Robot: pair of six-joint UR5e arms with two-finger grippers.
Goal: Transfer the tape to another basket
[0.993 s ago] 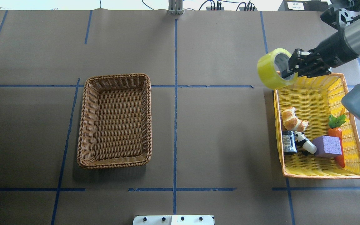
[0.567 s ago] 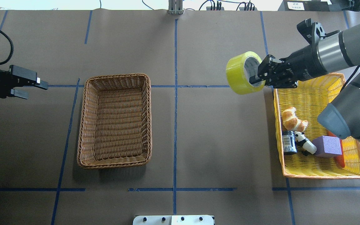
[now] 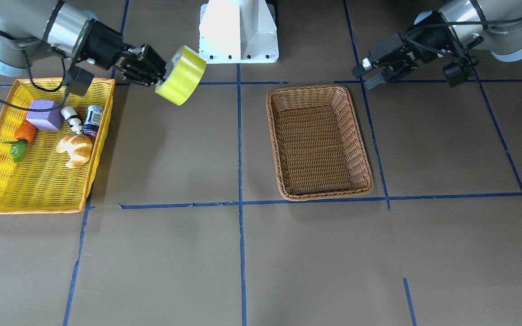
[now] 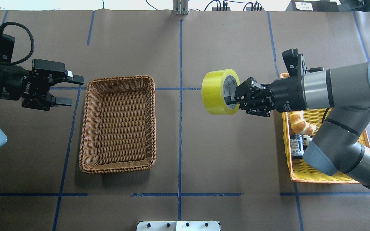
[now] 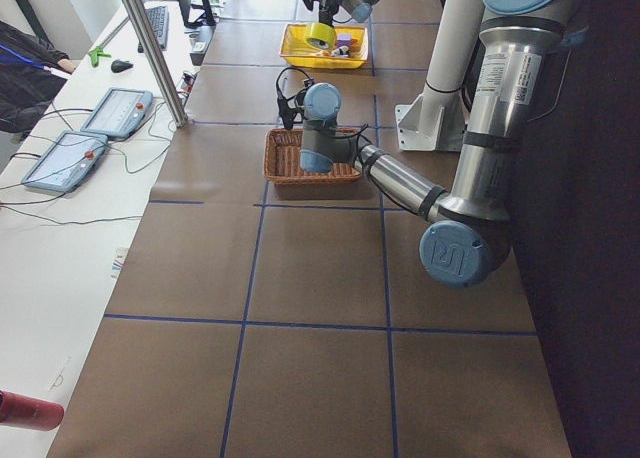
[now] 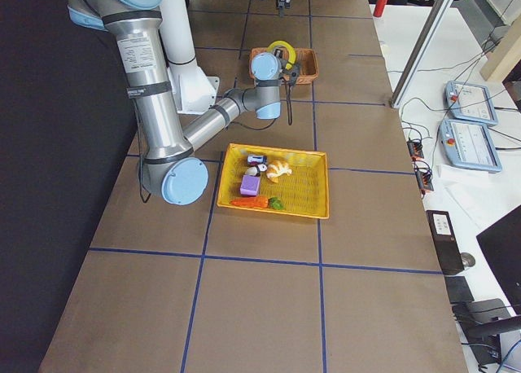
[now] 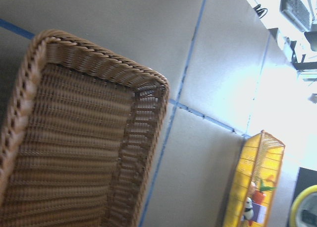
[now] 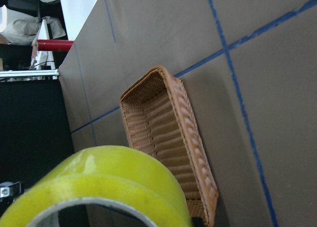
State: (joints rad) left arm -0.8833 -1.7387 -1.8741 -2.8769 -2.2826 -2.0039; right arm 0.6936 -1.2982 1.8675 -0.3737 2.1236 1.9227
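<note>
The yellow-green tape (image 4: 215, 93) hangs in the air between the two baskets, just right of the table's centre line. My right gripper (image 4: 233, 97) is shut on the roll's wall; both also show in the front view, gripper (image 3: 160, 75) and tape (image 3: 182, 77). The tape fills the bottom of the right wrist view (image 8: 109, 182). The brown wicker basket (image 4: 119, 78) stands empty left of centre, well apart from the tape. My left gripper (image 4: 72, 90) is open and empty, just left of that basket's far-left corner. The left wrist view shows the basket's rim (image 7: 99, 58).
The yellow basket (image 4: 326, 180) with an orange rim stands at the right. It holds a croissant (image 4: 298, 122), a dark can (image 4: 296, 146), a panda figure (image 3: 71, 118), a purple block (image 3: 43, 114) and a carrot (image 3: 23, 131). The white robot base (image 3: 238, 29) is at the near edge.
My right gripper has carried the tape left, from over the yellow basket's far corner to mid-table. My left arm has come into view and moved right toward the brown basket.
</note>
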